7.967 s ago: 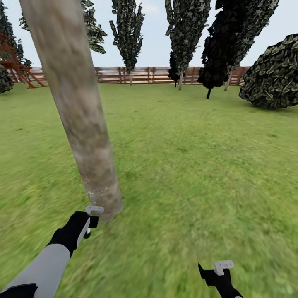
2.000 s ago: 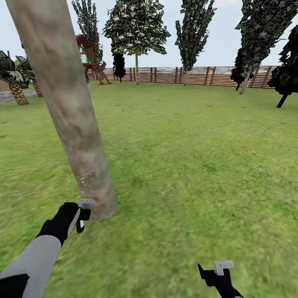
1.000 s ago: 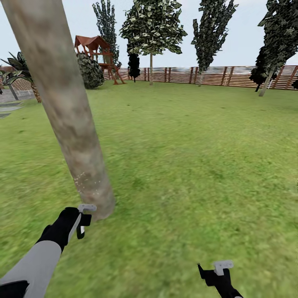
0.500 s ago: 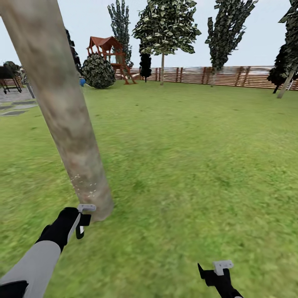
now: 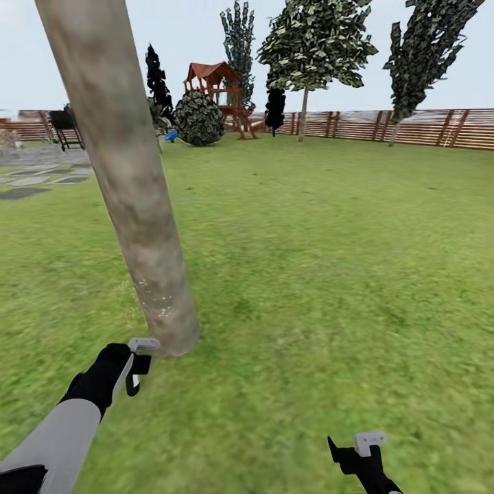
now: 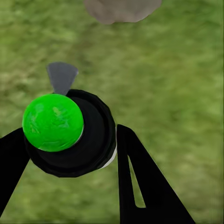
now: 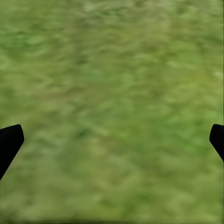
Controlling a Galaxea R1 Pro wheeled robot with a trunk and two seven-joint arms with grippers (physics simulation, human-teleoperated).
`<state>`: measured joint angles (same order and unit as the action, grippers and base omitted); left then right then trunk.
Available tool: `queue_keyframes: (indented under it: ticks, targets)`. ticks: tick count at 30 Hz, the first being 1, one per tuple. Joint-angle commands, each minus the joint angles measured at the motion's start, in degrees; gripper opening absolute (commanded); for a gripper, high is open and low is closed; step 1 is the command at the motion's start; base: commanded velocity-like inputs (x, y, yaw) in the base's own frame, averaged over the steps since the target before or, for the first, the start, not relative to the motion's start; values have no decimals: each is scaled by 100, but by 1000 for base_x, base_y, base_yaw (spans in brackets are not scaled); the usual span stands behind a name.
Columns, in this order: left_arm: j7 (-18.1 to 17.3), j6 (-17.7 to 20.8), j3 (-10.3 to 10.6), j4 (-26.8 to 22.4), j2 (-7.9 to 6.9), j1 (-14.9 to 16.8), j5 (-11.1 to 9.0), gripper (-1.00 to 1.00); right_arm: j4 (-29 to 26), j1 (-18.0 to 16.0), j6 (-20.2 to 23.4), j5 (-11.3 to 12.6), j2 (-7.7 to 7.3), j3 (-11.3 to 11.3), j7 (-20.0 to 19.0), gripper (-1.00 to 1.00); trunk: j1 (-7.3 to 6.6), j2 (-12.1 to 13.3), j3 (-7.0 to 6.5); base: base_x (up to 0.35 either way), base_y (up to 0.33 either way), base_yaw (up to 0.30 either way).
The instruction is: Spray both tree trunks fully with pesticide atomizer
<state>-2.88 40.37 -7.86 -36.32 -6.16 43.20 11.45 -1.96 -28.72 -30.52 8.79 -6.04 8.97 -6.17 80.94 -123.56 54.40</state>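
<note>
A thick mottled grey-tan tree trunk rises at the left of the head view, with pale specks low on it; its base also shows in the left wrist view. My left gripper hangs just short of that base, shut on the pesticide atomizer, a black round body with a green ball on top and a grey spout pointing toward the trunk. My right gripper is low at the right, open over bare grass. A second tree with blocky green leaves stands far off by the fence.
The lawn stretches open to the right and ahead, up to the brown slat fence. A red-roofed play tower, a round bush and dark conifers stand far back. Grey paving and a black cart lie far left.
The whole head view has swung leftward, so the background slid right and the paving and cart came into view. The trunk sits a little further right. Both grippers keep their poses.
</note>
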Motion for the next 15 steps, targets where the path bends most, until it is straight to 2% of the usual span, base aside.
queue_keyframes:
  ticks: [1, 6, 8, 11, 15]
  targets:
    - [-32, 24, -23, -6, 7, 4, 50, -100, 3, -2, -16, 62, -2, 33, -34, 100, -3, -3, 5, -83, -71, 278]
    - [-68, 1, -10, -69, 17, 82, 48, -100, 3, -2, -16, 66, -10, 27, -33, 100, -3, -3, 5, -14, -12, 92]
    - [-72, 9, 9, -92, 25, 214, 50, -100, 3, -2, -16, 67, -11, 26, -28, 100, -3, -3, 5, -1, 0, 3]
    - [-65, 57, 12, -30, 51, 594, 53, -100, 3, -2, -16, 64, -11, 26, -25, 100, -3, -3, 5, 0, 0, 0]
    - [-56, 72, 14, -13, -50, 672, 85, -100, 3, -2, -16, 64, -11, 26, -25, 100, -3, -3, 5, 0, 0, 0]
